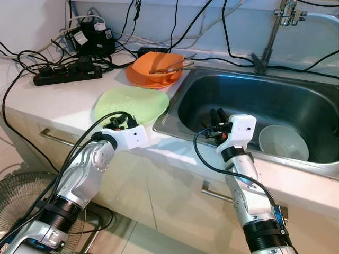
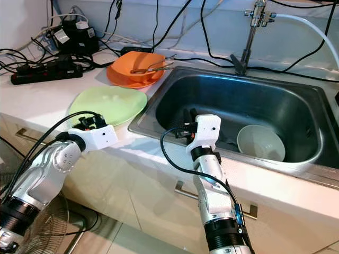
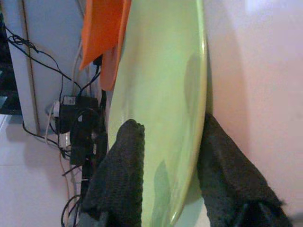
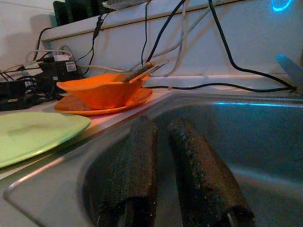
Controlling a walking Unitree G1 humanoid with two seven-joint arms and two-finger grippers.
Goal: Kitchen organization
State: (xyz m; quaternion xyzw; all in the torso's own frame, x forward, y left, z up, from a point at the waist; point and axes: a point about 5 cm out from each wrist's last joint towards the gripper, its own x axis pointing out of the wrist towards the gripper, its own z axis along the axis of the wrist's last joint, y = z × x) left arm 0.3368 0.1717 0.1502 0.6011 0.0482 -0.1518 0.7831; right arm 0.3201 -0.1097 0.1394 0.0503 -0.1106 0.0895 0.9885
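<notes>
A green plate lies flat on the worktop near its front edge, just left of the sink, its rim reaching the sink's front-left corner; it is roughly oval, with its long axis running along the worktop's front edge. The left gripper is at the plate's front rim, jaws open much wider than the plate's thickness, with one finger over the plate's top face and the other on the worktop side beneath the rim; whether they press the plate cannot be told. Behind the plate, toward the back of the worktop, an orange bowl sits on an orange plate, with utensils lying across the bowl, pointing toward the sink's back-left corner. The right gripper hangs over the sink's front-left part, its jaws narrow, nearly together, holding nothing and pointing toward the back wall. A white bowl sits upright in the sink's front-right part. A power strip and cables crowd the worktop's back-left corner; a tap stands behind the sink.
</notes>
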